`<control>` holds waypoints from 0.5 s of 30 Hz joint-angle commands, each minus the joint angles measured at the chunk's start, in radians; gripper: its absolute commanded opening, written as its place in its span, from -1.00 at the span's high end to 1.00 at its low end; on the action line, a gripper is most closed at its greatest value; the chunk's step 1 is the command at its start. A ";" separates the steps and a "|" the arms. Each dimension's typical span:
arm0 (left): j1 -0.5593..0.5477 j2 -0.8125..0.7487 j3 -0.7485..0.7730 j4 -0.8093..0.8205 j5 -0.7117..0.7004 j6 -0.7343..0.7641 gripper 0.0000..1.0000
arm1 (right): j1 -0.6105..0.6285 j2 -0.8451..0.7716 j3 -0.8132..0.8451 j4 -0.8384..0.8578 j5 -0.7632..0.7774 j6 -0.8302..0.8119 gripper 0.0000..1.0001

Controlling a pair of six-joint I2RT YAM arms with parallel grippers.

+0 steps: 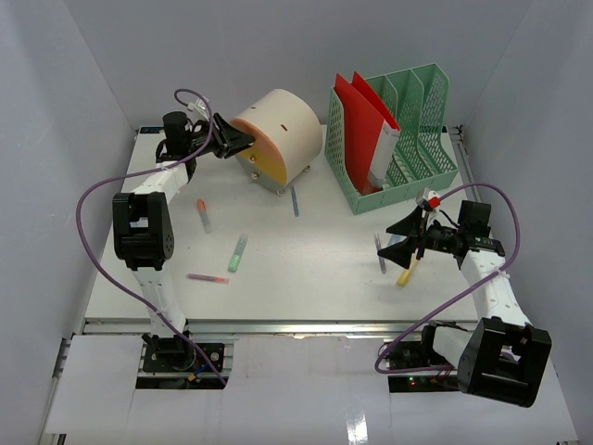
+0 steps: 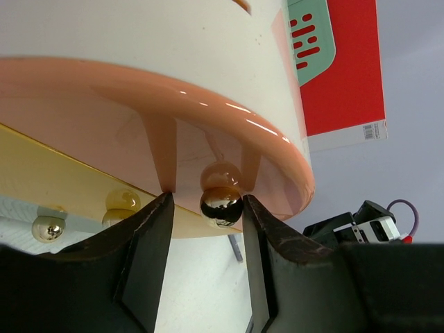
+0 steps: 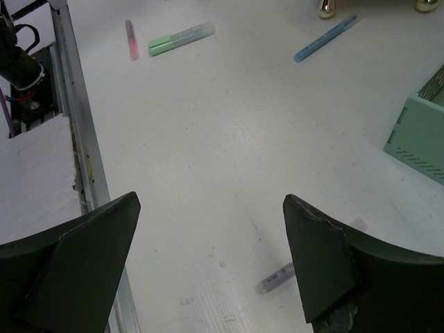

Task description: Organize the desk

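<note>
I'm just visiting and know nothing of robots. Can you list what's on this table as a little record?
desk: white, metal rail in front
holder: round, cream and pink, gold ball feet, back left
rack: green, back right, holds red folders
pens loose: orange pen, green marker, red pen, blue pen, purple pen, yellow pen
left gripper: closing, at the holder's underside, one foot between its fingers
right gripper: open, empty, near the purple pen

Mid desk (image 1: 306,264) free; rack (image 1: 434,111) far-R
</note>
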 commanded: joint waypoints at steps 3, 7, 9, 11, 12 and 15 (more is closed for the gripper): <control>-0.005 -0.062 0.004 -0.005 0.020 -0.004 0.22 | -0.011 0.002 0.024 0.001 -0.009 -0.014 -0.80; -0.003 -0.079 -0.027 0.011 0.035 -0.011 0.43 | -0.015 0.003 0.024 0.001 -0.005 -0.016 -0.80; 0.005 -0.102 -0.050 0.014 0.041 -0.010 0.48 | -0.017 0.005 0.022 0.001 -0.004 -0.016 -0.81; 0.035 -0.136 -0.081 0.008 0.041 0.003 0.49 | -0.019 0.003 0.021 0.001 0.001 -0.018 -0.80; 0.049 -0.153 -0.096 0.004 0.042 0.010 0.49 | -0.020 0.003 0.021 0.001 0.003 -0.019 -0.80; 0.080 -0.225 -0.155 0.001 0.056 0.037 0.49 | -0.022 0.006 0.019 0.001 0.012 -0.021 -0.80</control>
